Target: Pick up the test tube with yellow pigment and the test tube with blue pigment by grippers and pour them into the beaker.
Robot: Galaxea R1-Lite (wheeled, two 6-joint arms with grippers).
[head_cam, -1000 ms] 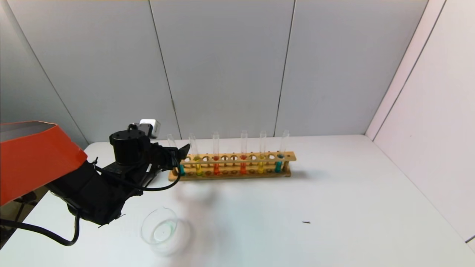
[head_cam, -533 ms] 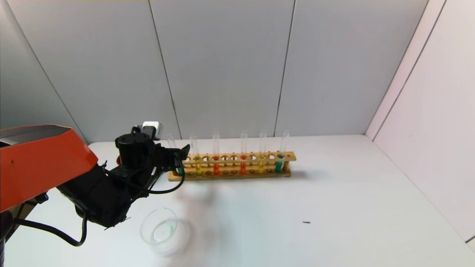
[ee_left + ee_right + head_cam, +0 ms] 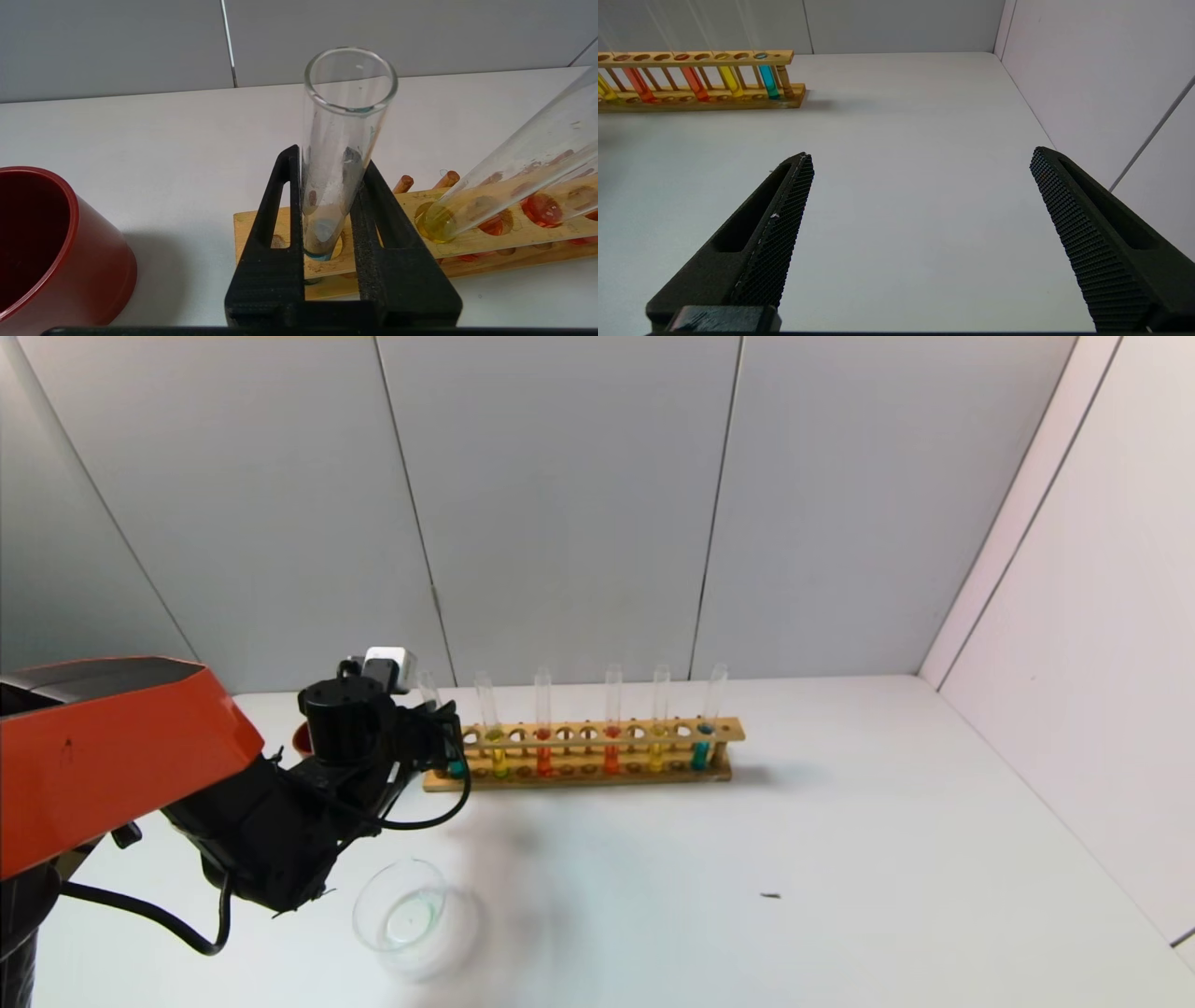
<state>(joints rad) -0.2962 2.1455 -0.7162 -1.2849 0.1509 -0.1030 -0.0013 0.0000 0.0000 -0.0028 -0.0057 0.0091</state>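
Observation:
My left gripper (image 3: pixel 446 728) (image 3: pixel 329 158) is shut on the test tube with blue pigment (image 3: pixel 456 768) (image 3: pixel 343 140). This tube leans in the left end hole of the wooden rack (image 3: pixel 597 777) (image 3: pixel 247 228), with a little blue liquid at its bottom. The test tube with yellow pigment (image 3: pixel 499 761) (image 3: pixel 514 177) stands two holes along, past an empty hole. The beaker (image 3: pixel 359 915) sits near the table's front, below the left arm, with pale green liquid in it. My right gripper (image 3: pixel 920 154) is open and empty above bare table, away from the rack (image 3: pixel 705 100).
The rack also holds two orange-red tubes, a golden-yellow tube (image 3: pixel 656 756) and a teal tube (image 3: pixel 700 756) at its right end. A dark red cup (image 3: pixel 56 252) (image 3: pixel 301 737) stands just left of the rack. A small dark speck (image 3: pixel 770 896) lies on the table.
The left arm has stayed at the rack's left end. Its fingers, spread with one tip over the rack before, now close on the end tube.

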